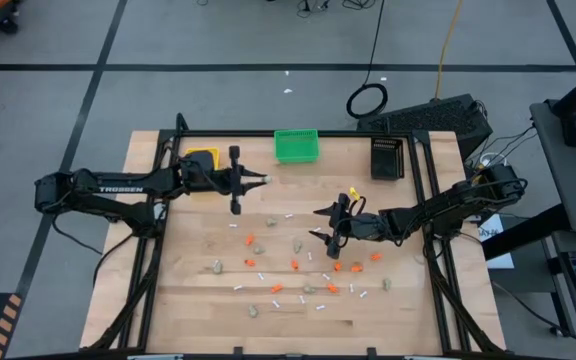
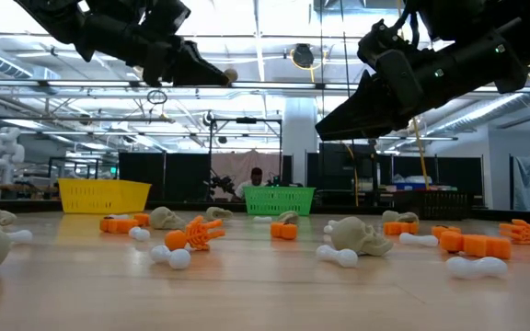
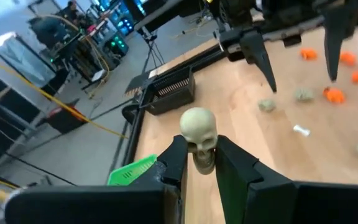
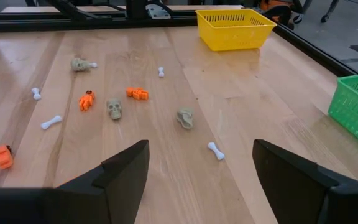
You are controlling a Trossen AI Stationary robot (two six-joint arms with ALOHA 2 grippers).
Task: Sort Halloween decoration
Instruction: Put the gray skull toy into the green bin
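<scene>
Two arms over a wooden table (image 1: 198,320). Left gripper (image 1: 265,179) up in the air between the yellow bin (image 1: 204,158) and the green bin (image 1: 296,146), fingers (image 3: 174,163) closed on a beige skull (image 3: 199,133); same skull just visible at the fingertip in the low view (image 2: 231,76), well above the tabletop. Right gripper (image 1: 323,224) raised over the middle of the table, fingers (image 4: 127,167) spread wide, nothing between them. Black bin (image 1: 387,157) at the far right corner, apart from the other two.

Rest of the Halloween decoration scattered loose across the middle and near part of the table: orange pieces (image 1: 295,265), beige skulls (image 1: 217,266) and white bones (image 1: 238,288), mixed together, mostly apart from one another. Seen past the right gripper: one skull (image 4: 114,108) next to an orange skeleton figure (image 4: 86,100), another skull (image 4: 185,117) near a small bone (image 4: 215,150), one more orange figure (image 4: 137,93) farther off. At table height: a skull (image 2: 359,236) with a bone (image 2: 338,256) lying against it, an orange skeleton (image 2: 198,233) close to a pale bone (image 2: 171,256).

Green bin looks empty; contents of the yellow bin impossible to tell from any view. One person (image 2: 256,180) in the room behind the table, seen beyond the green bin.
</scene>
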